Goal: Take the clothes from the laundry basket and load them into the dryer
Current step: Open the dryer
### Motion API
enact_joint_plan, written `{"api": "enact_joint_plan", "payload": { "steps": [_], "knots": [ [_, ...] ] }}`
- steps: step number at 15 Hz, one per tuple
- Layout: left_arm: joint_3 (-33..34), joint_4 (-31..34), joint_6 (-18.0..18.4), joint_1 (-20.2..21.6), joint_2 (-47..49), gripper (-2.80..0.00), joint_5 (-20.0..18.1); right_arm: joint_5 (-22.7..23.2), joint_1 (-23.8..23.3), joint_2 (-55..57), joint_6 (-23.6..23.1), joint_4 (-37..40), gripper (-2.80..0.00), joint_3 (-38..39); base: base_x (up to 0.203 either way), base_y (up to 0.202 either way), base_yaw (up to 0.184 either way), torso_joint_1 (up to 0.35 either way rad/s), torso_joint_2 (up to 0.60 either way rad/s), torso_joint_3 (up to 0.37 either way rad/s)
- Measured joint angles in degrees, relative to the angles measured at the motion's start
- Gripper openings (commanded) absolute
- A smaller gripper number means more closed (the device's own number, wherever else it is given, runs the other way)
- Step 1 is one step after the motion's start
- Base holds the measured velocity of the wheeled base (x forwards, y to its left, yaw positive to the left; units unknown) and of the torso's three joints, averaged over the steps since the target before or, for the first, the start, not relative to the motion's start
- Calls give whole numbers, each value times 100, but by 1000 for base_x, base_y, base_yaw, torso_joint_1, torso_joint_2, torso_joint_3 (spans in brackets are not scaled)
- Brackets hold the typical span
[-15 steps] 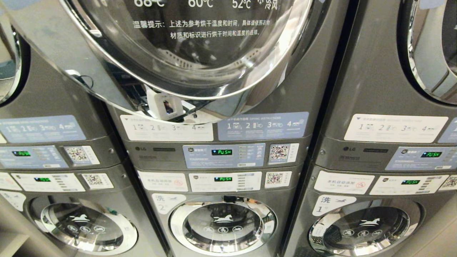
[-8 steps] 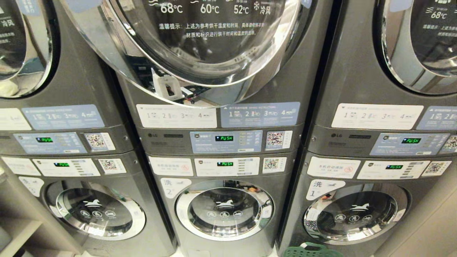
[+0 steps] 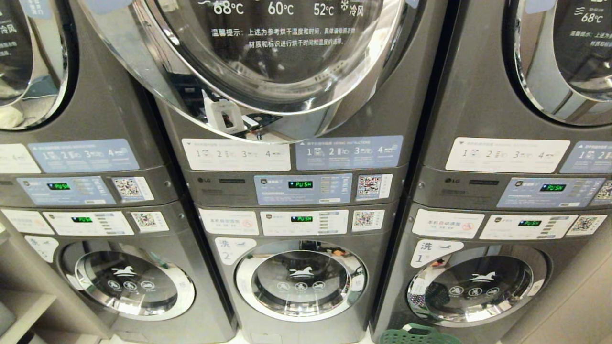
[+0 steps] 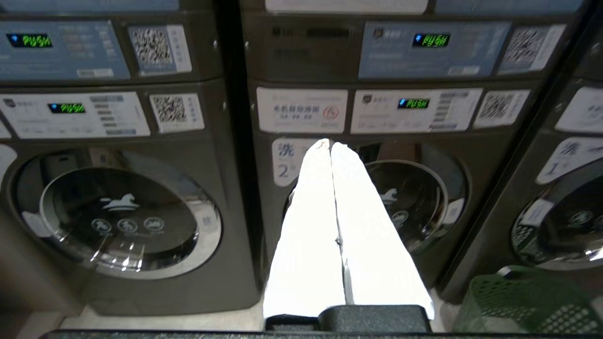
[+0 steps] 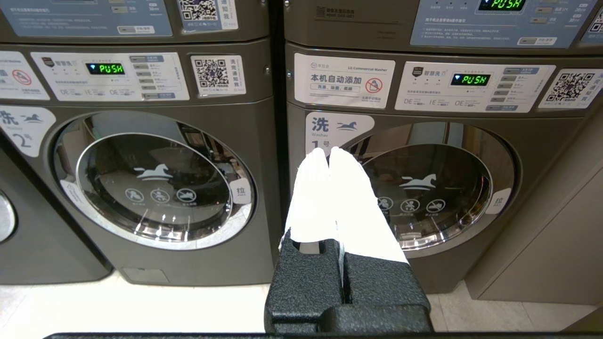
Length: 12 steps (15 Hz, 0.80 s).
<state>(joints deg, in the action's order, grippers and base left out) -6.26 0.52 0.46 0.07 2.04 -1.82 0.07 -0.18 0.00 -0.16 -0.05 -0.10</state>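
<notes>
Only the rim of the green perforated laundry basket (image 3: 418,334) shows at the bottom edge of the head view, on the floor before the right-hand washer. The left wrist view shows its wall (image 4: 527,301) off to one side of my left gripper (image 4: 330,143). That gripper is shut and empty, its white fingers pressed together, pointing at the middle washer. My right gripper (image 5: 328,151) is also shut and empty, aimed at the washer marked 1. The middle dryer (image 3: 267,48), with its big chrome-ringed glass door, fills the top of the head view. The clothes are out of view. Neither arm shows in the head view.
Three grey stacked columns stand side by side, with dryers above and washers (image 3: 301,279) below, all showing lit PUSH displays. A shelf unit (image 3: 24,306) stands at the lower left. A beige panel (image 3: 573,310) closes the right side. Pale floor (image 5: 118,306) runs along the fronts.
The whole head view shifted during the first half second, so the camera moved; the machines look a little smaller and the basket rim came into view at the bottom. Since then it has held still.
</notes>
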Motion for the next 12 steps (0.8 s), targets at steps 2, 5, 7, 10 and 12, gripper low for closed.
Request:
{"api": "enact_joint_plan", "payload": {
  "steps": [2,5,7,10,12],
  "knots": [
    [-730,-122,-325,-67,645,-280,-113,-7,0,0,-62,7,-280,-1,0,0,0,0,0,0],
    [-2150,-699,-1061,-215,2494,-280,-373,-5,0,0,-2,3,-280,-1,0,0,0,0,0,0],
    [-3092,-1269,-1506,-283,3825,-280,-814,-5,0,0,-5,2,-280,0,0,0,0,0,0,0],
    [-4360,-2312,-2090,-246,5648,-280,-1464,-2,0,0,0,0,-280,0,0,0,0,0,0,0],
    [-5202,-2893,-2340,-171,6661,-280,-1697,-2,0,0,0,-2,-280,0,0,0,0,0,0,0]
  ]
}}
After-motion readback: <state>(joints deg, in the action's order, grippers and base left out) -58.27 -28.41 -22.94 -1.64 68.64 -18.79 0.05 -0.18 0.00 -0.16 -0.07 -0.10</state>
